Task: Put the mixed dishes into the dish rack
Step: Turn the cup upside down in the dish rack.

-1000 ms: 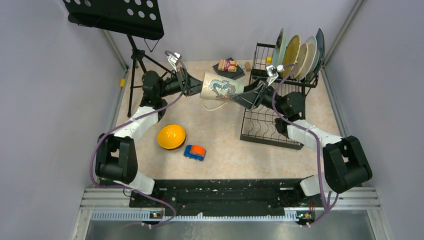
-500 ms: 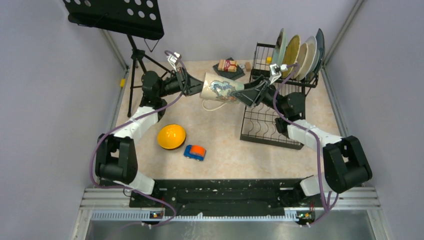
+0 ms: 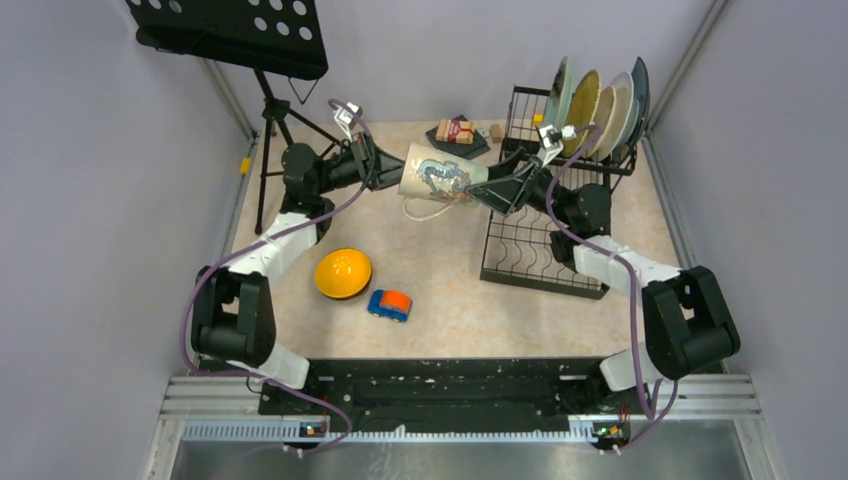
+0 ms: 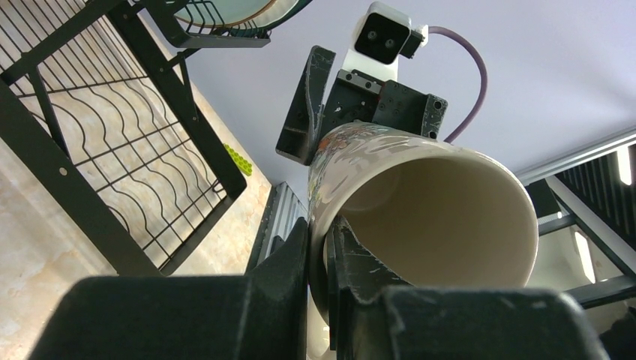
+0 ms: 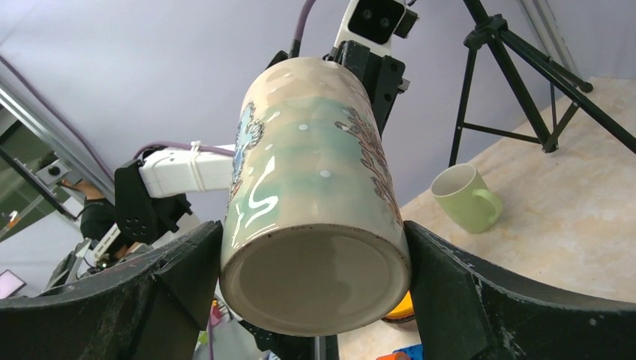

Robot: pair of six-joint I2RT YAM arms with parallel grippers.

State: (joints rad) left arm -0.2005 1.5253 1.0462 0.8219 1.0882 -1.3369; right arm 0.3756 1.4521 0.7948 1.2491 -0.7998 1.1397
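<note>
A beige mug (image 3: 440, 176) with a painted pattern hangs on its side in the air left of the dish rack (image 3: 530, 250). My left gripper (image 3: 395, 172) is shut on its rim, one finger inside and one outside, as the left wrist view (image 4: 322, 255) shows. My right gripper (image 3: 490, 192) holds the mug's base (image 5: 315, 210), a finger pressed on each side. Several round plates and the teal plate (image 3: 598, 100) stand in the rack's upper tier. The orange-yellow bowl (image 3: 342, 272) sits on the table. A pale green mug (image 5: 466, 198) stands near the tripod.
A blue-and-orange toy car (image 3: 389, 304) lies right of the bowl. The black music stand (image 3: 235, 30) on its tripod (image 3: 275, 130) is at the back left. A small packet on a dark mat (image 3: 457, 131) lies at the back, by the rack.
My right gripper has shifted slightly up and settled around the mug's base. The mug and my left gripper have hardly moved.
</note>
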